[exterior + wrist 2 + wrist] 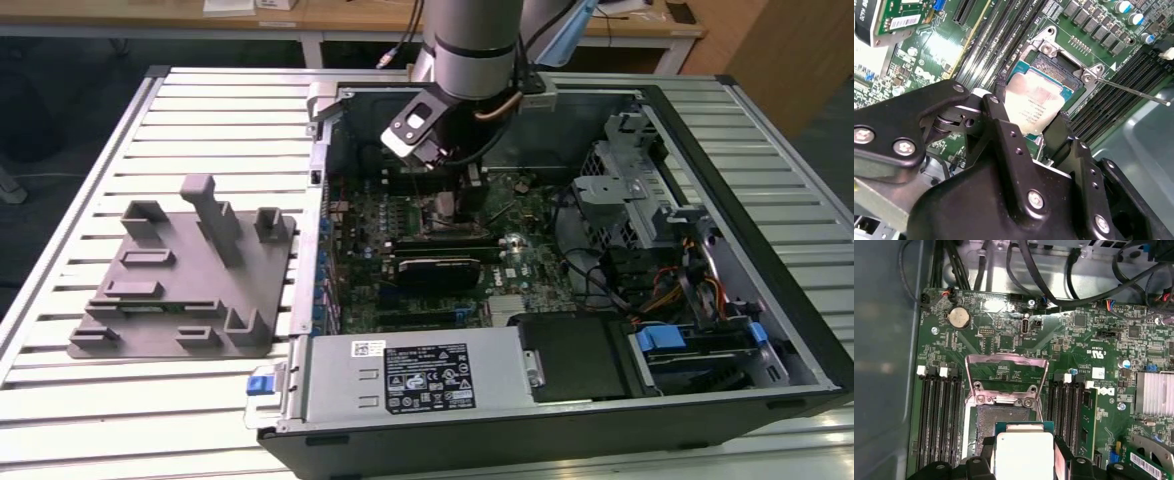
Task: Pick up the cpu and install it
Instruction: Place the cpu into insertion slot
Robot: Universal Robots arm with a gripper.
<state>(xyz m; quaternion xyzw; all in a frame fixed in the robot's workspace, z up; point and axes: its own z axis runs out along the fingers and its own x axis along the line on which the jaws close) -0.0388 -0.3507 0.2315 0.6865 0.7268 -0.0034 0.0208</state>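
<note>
Layout of the work area. On the table (200,120), the open computer case (561,425) lay toward the exterior view's right. The pegged tray (160,300) sat just beside it, on the exterior view's left. Within the case, the motherboard (521,260) occupied the middle, the power supply (414,375) the near edge, and the drive cage (634,190) the exterior view's right. The arm (467,40) reached into the far part. In the second wrist view, the cpu (1039,92) sat between the closed fingers of the gripper (1030,120), over the socket (1054,65). In the first wrist view, the frame (1006,360) stood hinged open and memory slots (936,415) flanked the socket.
</note>
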